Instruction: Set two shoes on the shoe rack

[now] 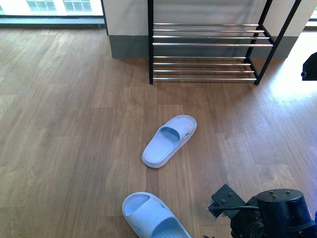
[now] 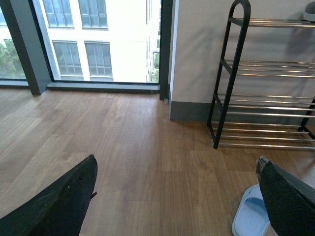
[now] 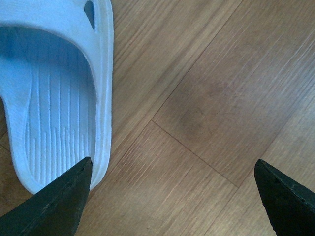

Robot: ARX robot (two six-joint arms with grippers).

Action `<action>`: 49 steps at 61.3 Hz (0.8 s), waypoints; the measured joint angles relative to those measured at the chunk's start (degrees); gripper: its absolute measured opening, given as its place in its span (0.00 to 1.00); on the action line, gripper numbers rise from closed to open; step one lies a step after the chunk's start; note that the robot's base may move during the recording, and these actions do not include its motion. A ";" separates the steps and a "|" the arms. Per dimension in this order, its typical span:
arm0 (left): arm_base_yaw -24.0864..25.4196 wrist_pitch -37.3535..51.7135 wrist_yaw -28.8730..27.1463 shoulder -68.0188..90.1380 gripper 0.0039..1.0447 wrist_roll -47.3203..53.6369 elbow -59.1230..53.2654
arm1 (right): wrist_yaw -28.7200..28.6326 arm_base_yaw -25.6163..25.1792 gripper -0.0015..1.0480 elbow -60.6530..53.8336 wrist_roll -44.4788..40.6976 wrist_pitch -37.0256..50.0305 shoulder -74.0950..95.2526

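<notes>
Hovering beside pale blue slide (image 3: 54, 98) heel, right jaws spread wide, empty: probably lining up rim pinch. Holding left jaws wide too, idle, facing shoe rack (image 1: 150, 49).

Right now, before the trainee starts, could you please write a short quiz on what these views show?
1. How many pale blue slides lie on the wooden floor in the front view?
2. True or false: one of these slides already rests on the shoe rack.
3. The right hand is: A) open, close to a slide; B) shut on a slide; C) shut on a rack bar.
Key: 1. two; 2. false; 3. A.
</notes>
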 joint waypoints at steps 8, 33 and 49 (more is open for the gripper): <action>0.00 0.00 0.00 0.00 0.91 0.02 0.00 | 2.25 0.55 0.91 2.78 0.90 -0.50 1.92; 0.00 0.00 0.00 0.00 0.91 0.02 0.00 | 5.53 8.17 0.91 14.40 12.33 -4.15 6.84; 0.00 0.00 0.00 0.00 0.91 0.02 0.00 | 2.93 9.03 0.91 21.29 14.36 -7.48 10.36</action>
